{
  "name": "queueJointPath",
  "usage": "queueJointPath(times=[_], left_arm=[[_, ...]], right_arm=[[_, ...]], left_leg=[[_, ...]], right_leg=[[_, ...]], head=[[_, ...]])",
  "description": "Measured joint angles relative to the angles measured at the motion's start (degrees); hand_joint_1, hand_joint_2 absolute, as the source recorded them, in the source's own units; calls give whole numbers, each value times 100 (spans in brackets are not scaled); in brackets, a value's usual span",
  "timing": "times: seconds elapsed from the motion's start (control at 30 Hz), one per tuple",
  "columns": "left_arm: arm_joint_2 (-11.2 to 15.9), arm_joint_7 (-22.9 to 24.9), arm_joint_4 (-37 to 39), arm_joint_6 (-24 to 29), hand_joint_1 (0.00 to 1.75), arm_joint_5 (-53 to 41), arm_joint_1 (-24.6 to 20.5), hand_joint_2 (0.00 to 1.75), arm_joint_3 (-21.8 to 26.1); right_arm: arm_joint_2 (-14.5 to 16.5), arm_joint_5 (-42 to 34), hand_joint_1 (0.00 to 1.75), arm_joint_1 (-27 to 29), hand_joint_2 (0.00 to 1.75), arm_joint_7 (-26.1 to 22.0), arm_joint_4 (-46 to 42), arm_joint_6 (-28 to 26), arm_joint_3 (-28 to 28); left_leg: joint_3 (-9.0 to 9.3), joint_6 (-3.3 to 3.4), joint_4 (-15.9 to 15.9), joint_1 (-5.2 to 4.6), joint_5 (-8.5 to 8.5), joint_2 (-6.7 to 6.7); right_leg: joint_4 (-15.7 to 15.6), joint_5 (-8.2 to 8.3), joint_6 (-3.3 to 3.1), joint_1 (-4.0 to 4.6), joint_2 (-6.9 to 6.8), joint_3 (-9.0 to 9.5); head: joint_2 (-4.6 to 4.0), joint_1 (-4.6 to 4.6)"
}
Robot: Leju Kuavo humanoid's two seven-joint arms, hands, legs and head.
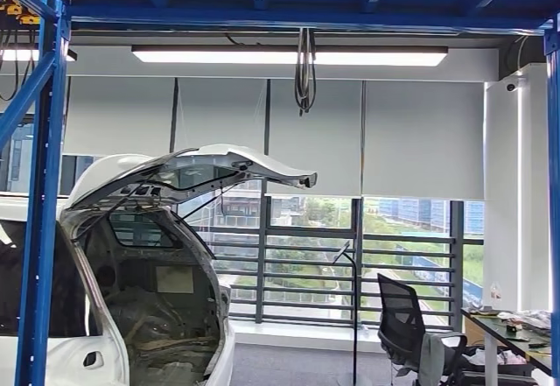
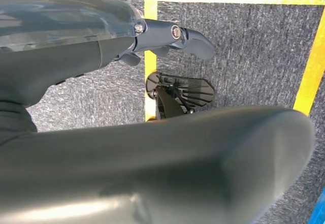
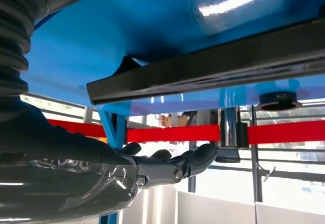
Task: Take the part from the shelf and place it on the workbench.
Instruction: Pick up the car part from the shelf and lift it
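Note:
A blue shelf frame stands at the left of the head view, with its blue top deck overhead. In the right wrist view my right hand reaches out close to a blue shelf surface. Its fingers are stretched out and hold nothing. A long black bar runs along that blue surface, apart from the fingers. I cannot tell whether it is the part. My left hand hangs over grey carpet, fingers straight and empty.
A white car with its hatch raised stands beyond the frame. An office chair and a desk are at the right by the windows. Yellow floor tape lies under the left hand. A red barrier belt crosses beyond the right hand.

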Motion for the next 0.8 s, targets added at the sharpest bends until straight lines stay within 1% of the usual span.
queueJointPath(times=[0.47,0.8], left_arm=[[0,-32,0,-50,0,-189,-35,0,30],[-2,-64,0,-122,0,-377,-79,0,32]], right_arm=[[65,204,0,-348,175,77,397,-8,-95],[223,257,0,-879,175,19,991,82,-114]], left_leg=[[0,0,0,0,0,0],[0,-2,0,0,2,0]], right_leg=[[1,0,0,0,1,0],[6,0,0,0,1,0]], head=[[0,0],[0,0]])
